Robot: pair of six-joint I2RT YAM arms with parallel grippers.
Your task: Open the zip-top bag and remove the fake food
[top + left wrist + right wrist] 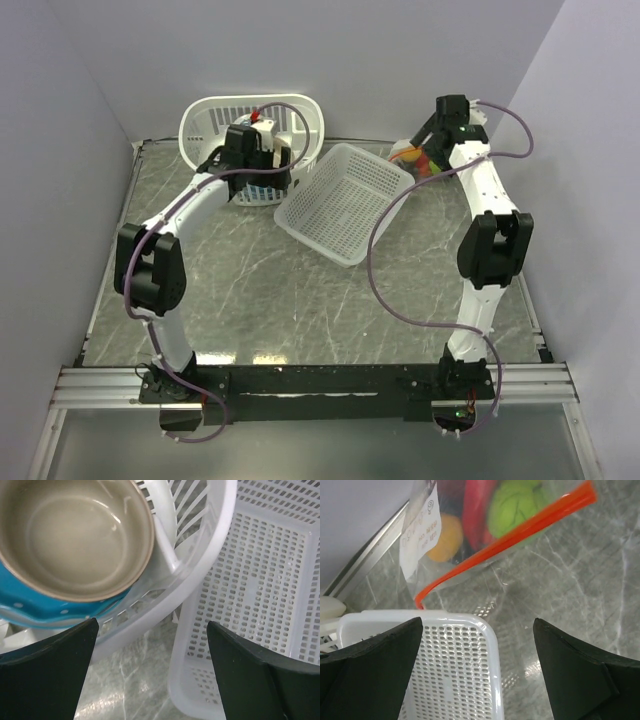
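The marbled desk [260, 290] carries a round basket [250, 115] far left, a rectangular basket [345, 200] beside it, and far right the zip-top bag [470, 510] holding the fake food [515, 505], while left hand [152, 627] and right hand [477, 625] hover spread, gripping nothing.

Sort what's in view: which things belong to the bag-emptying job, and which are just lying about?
Job:
- zip-top bag
- inside it: lime, yellow-orange fruit, red piece
- right gripper, open, facing the bag

Lying about:
- round basket
- beige bowl stacked on blue bowl, in that basket
- rectangular basket
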